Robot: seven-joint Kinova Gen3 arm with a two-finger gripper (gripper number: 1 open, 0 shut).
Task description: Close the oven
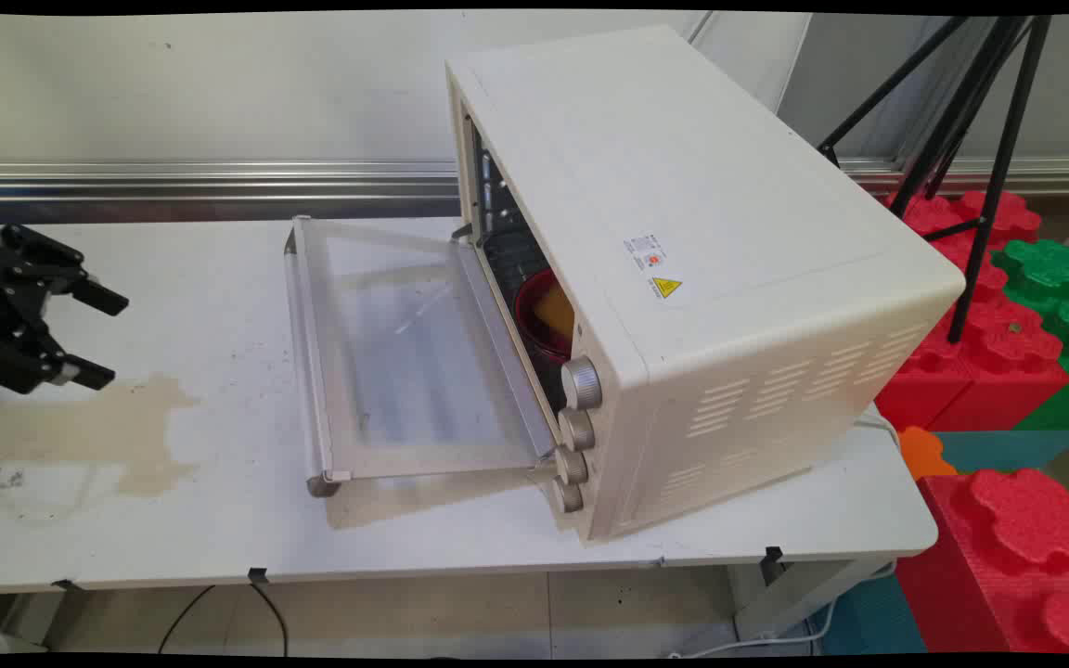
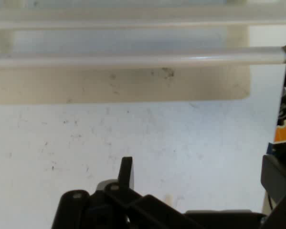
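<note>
A cream toaster oven (image 1: 683, 232) stands on the white table (image 1: 219, 529), turned so that its front faces left. Its glass door (image 1: 405, 362) is folded down flat, with the bar handle (image 1: 304, 353) at its left edge. Inside sits a red bowl (image 1: 534, 320) holding something yellow-orange (image 1: 557, 311). My black gripper (image 1: 109, 339) hovers at the far left, open and holding nothing, fingers pointing at the door and well short of the handle. In the hand view the gripper (image 2: 200, 176) faces the handle (image 2: 133, 59) across bare table, with both fingers (image 2: 126, 171) showing.
A brownish shadow (image 1: 108, 427) spreads over the table below the gripper. Several silver knobs (image 1: 579, 408) run down the oven's front near corner. Right of the table stand a black tripod (image 1: 980, 148) and red and green foam blocks (image 1: 1008, 334).
</note>
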